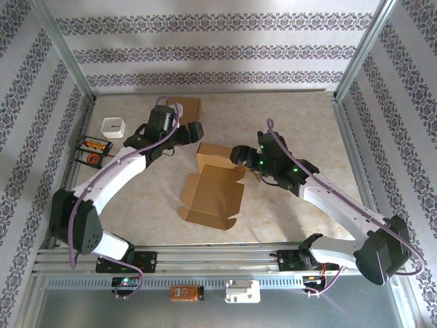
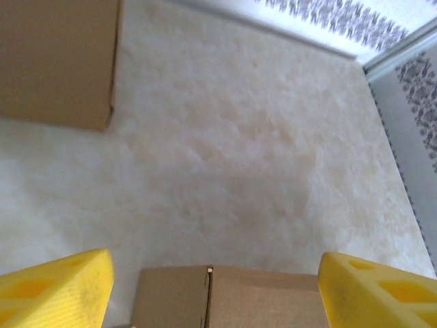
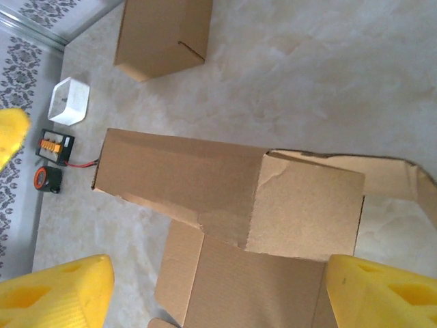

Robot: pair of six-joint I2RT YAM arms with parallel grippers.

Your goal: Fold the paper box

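The paper box point(image 1: 213, 191) lay mid-table, partly formed: rear wall raised, front panel and flaps still flat. The left gripper point(image 2: 215, 265) and right gripper point(image 3: 218, 265) were released, grasping nothing. Most folds were outstanding.

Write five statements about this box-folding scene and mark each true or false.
1. The paper box lies partly folded in the middle of the table, with flaps still spread out. True.
2. The left fingers are clamped on a flap. False: they stand wide apart, with bare table and the box's edge between them.
3. A second cardboard box sits at the far side of the table. True.
4. The white container is on the robot's right. False: it is on the left, next to a black device.
5. The right fingers stand apart over the paper box. True.
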